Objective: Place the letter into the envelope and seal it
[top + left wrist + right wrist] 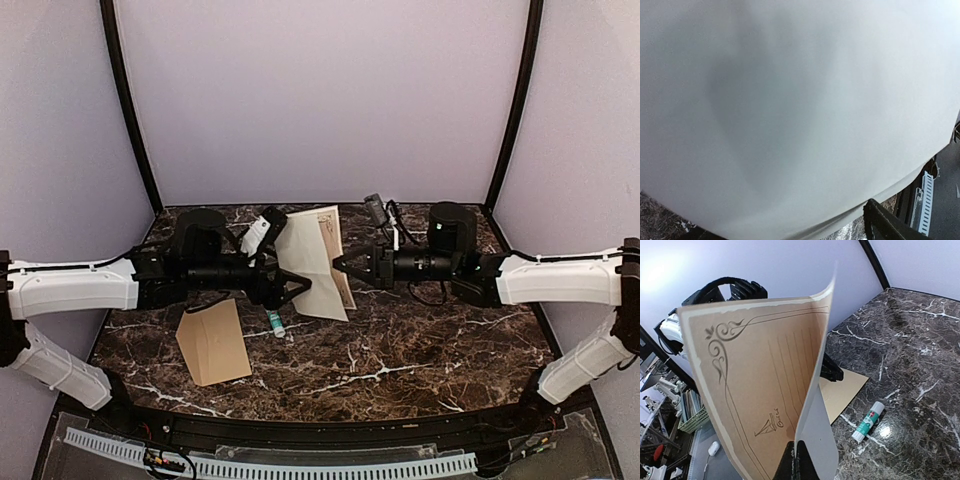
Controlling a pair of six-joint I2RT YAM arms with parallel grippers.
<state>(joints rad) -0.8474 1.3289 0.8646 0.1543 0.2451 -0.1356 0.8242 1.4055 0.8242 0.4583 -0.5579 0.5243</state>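
Letter (755,390): one (bent), pinched by right gripper (338,264) | envelope (215,342): one | glue stick (275,323): one | left gripper (300,292): apart

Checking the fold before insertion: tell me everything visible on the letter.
The letter is a cream-beige paper sheet, white on the back, with a thin ornate dark border, a corner scroll, ruled lines and a small ship mark. It is off the table, upright, bent into a loose fold. The right gripper pinches its edge. The left gripper is open at its white back, contact unclear.
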